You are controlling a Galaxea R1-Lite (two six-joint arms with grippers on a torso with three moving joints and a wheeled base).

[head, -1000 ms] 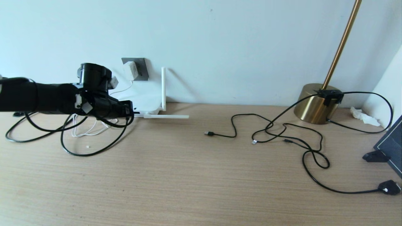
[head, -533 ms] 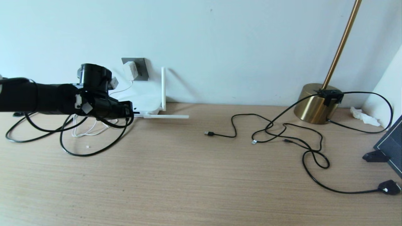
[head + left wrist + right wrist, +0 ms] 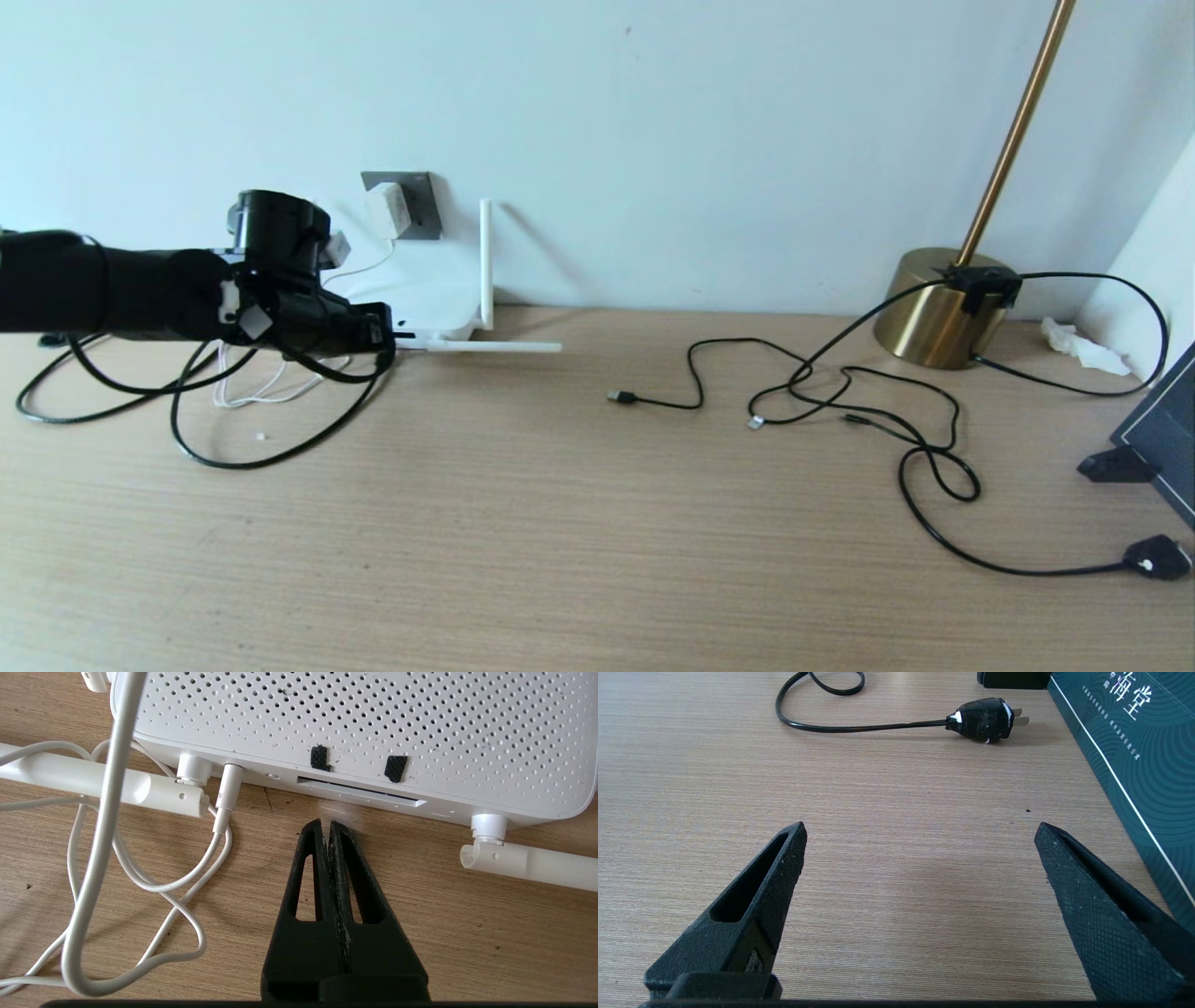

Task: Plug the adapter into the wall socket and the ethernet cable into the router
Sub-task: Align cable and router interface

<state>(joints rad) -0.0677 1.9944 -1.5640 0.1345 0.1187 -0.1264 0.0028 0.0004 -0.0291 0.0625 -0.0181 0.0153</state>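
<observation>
The white adapter [image 3: 386, 211] sits in the dark grey wall socket [image 3: 419, 200], and its thin white cord [image 3: 223, 812] runs into the router's edge. The white router [image 3: 434, 291] [image 3: 373, 728] leans at the wall base with slim antennas [image 3: 485, 261]. My left gripper [image 3: 388, 332] [image 3: 325, 827] is shut with nothing between its fingers, its tips just short of the router's port slot [image 3: 359, 795]. A black cable, apparently the ethernet cable [image 3: 271, 453], loops on the wood under the left arm; its plug end is hidden. My right gripper [image 3: 920, 828] hovers open over bare wood.
Black USB-tipped cables [image 3: 794, 392] sprawl mid-right. A brass lamp base [image 3: 934, 317] stands by the wall with crumpled tissue [image 3: 1083, 347] beside it. A black mains plug [image 3: 1158, 557] [image 3: 985, 718] and a dark teal box [image 3: 1167, 439] [image 3: 1134, 742] lie at the right edge.
The black cable loop under the left arm has slid slightly to the left. The arm itself has barely shifted.
</observation>
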